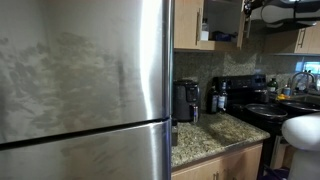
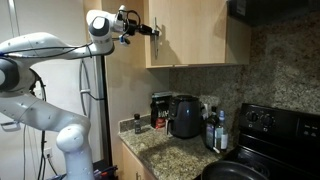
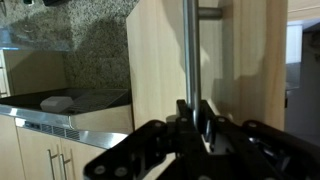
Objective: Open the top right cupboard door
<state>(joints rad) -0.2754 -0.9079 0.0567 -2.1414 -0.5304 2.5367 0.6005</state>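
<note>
The top right cupboard door (image 2: 195,35) is a light tan wood wall-cabinet door; it fills the middle of the wrist view (image 3: 155,70). Its slim silver bar handle (image 3: 189,45) runs vertically, and it also shows in an exterior view (image 2: 157,32). My gripper (image 3: 193,118) is shut on the handle, with a black finger on each side of the bar. In an exterior view the gripper (image 2: 148,28) reaches in from the left at handle height. In an exterior view the cupboard (image 1: 222,22) and the arm's end (image 1: 255,8) are small and dim. I cannot tell how far the door stands from the cabinet.
A steel fridge (image 1: 80,80) fills much of an exterior view. On the granite counter (image 1: 215,135) below the cupboard stand a small jar (image 2: 160,108), a dark air fryer (image 2: 186,115) and bottles (image 2: 212,130). A black stove (image 2: 270,130) is beside them.
</note>
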